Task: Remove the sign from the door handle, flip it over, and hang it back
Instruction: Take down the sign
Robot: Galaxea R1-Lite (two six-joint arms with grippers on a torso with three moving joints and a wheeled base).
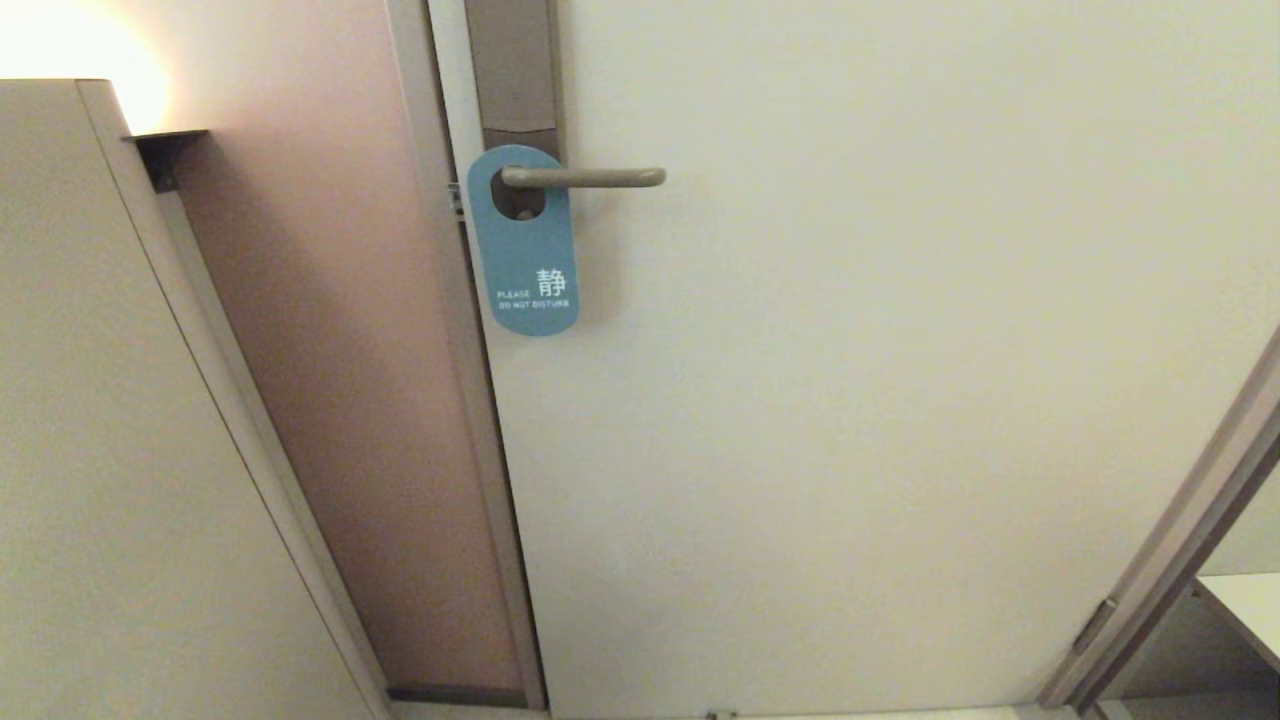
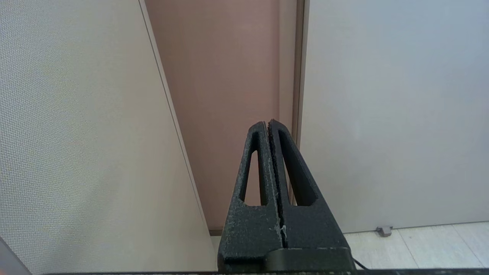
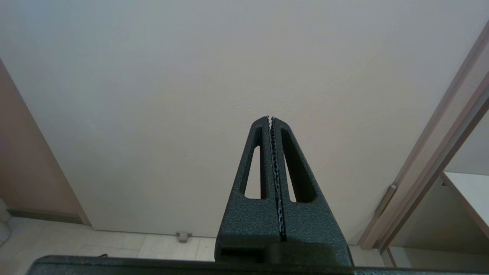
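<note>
Both hands, left hand [image 2: 268, 123] and right hand [image 3: 269, 118], apart, low before the door [image 1: 900, 400], well below the sign [image 1: 525, 245].

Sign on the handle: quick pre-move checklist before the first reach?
1. Sign hangs on the handle through its hole: ok.
2. Blue "do not disturb" face outward, so not yet flipped: ok as start state.
3. Handle's free end bare, so the sign could probably slide off that way: ok.
4. Left gripper shut and empty, below the sign, facing the door edge: not ok for grasping; open first.
5. Right gripper shut and empty, low, facing the door: not ok for grasping.
6. Either arm visible in the head view: not ok; neither has reached the sign.
</note>
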